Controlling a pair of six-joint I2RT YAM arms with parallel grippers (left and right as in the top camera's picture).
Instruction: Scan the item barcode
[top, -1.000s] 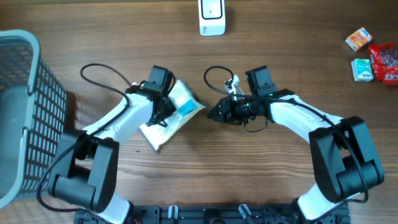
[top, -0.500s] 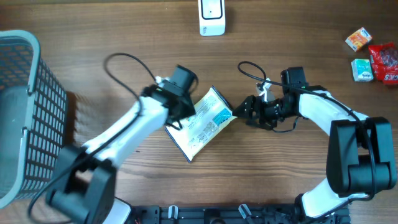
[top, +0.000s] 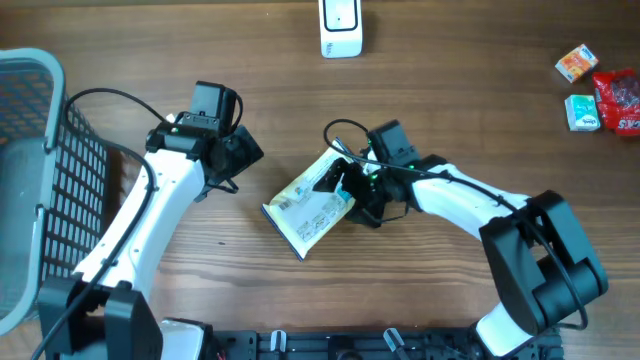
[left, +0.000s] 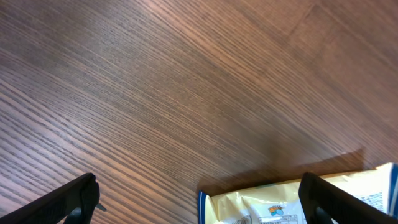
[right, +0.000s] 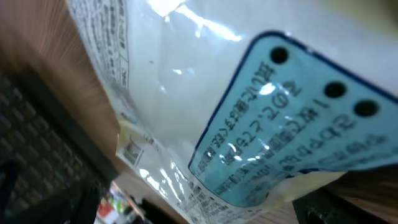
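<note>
Scanning step: not yet done, as I judge it. The packet (top: 308, 208) lies flat on the table (top: 420, 290) at the centre of the overhead frame, well below the white scanner (top: 340, 28) at the top edge.
Left side: the left gripper (top: 243, 152) hangs to the upper left of the packet, apart from it. In its wrist view the fingers (left: 74, 198) are spread wide over bare wood, and the packet's edge shows only along the bottom of the frame.
Right side: the right gripper (top: 338, 185) sits over the packet's upper-right end with its jaws spread wide to either side. No pinch shows.
Doing it well: close on a sealed edge or corner, not across the printed panel, so the fingers do not cover the code. Lift the packet clear of the wood before turning it. Present the code side flat and unwrinkled to the scanner's face, tilted so the glossy film throws no glare.
Likely trouble: the film looks slick and limp, so a shallow bite may slip or let the packet fold.
Barcode: what looks like a small one shows on the packet's printed face. The right wrist view shows a blue label (right: 292, 124) and fine print, blurred and glare-streaked.
Cut off: the right fingers are only dark shapes at the frame's lower corners, and the arm hides the packet's end in the overhead view.
Scanner window: which way it faces cannot be told from above.
</note>
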